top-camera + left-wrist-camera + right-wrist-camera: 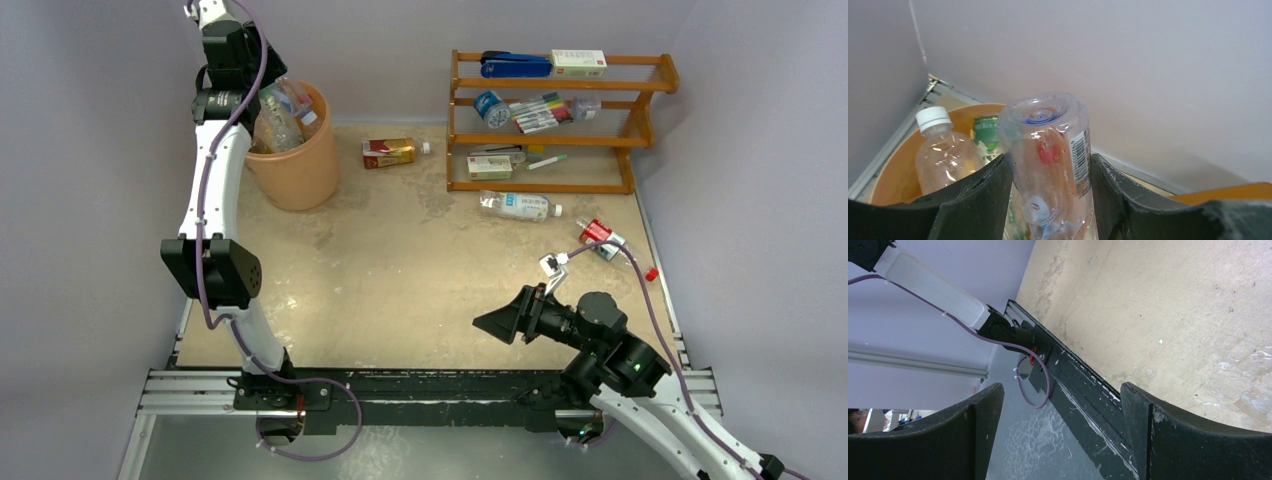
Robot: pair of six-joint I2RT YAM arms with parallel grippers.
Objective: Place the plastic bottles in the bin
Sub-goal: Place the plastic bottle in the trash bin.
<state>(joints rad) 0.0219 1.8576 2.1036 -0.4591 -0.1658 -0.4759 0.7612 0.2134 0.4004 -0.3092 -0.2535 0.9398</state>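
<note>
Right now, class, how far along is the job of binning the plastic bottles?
Done: bottles already sit in the bin. In hand: the left gripper holds a clear bottle over it; the right gripper is open, empty. Left: the red-and-gold bottle, blue-labelled bottle and red-labelled bottle lie on the table.

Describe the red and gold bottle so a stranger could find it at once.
Start at the orange bin at the far left and look right, toward the wooden rack. The bottle lies alone on its side between them; unlike the clear bottles, it is boxy, red and gold.
</note>
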